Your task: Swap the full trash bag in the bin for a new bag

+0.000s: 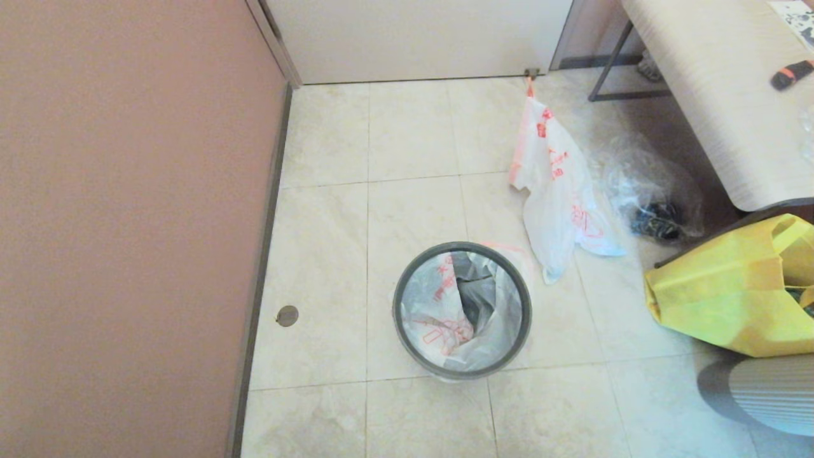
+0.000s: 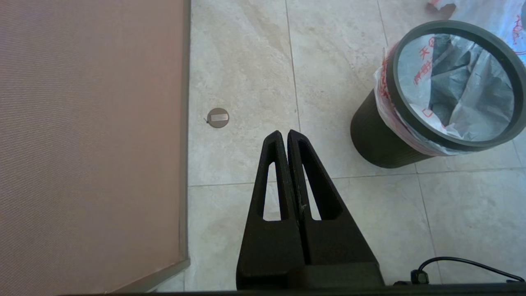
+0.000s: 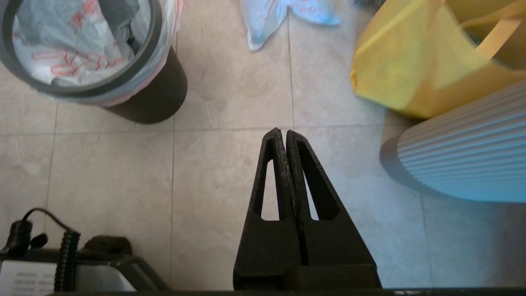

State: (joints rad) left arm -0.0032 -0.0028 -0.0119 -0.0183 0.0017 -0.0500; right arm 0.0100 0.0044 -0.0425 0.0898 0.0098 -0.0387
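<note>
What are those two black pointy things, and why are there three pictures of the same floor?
They are a robot's two hands. Each has two black fingers, pressed together here, holding nothing. The big picture comes from a camera on the robot's head, looking down at the tiled floor. The other two come from cameras on its wrists: one shows the left hand, one the right hand, both over bare tiles.

On the floor stands the bin, a round black bucket with a white printed new bag already inside it. Behind it lies the full trash bag, next to a clear plastic bag. On the right sits a yellow tote.
</note>
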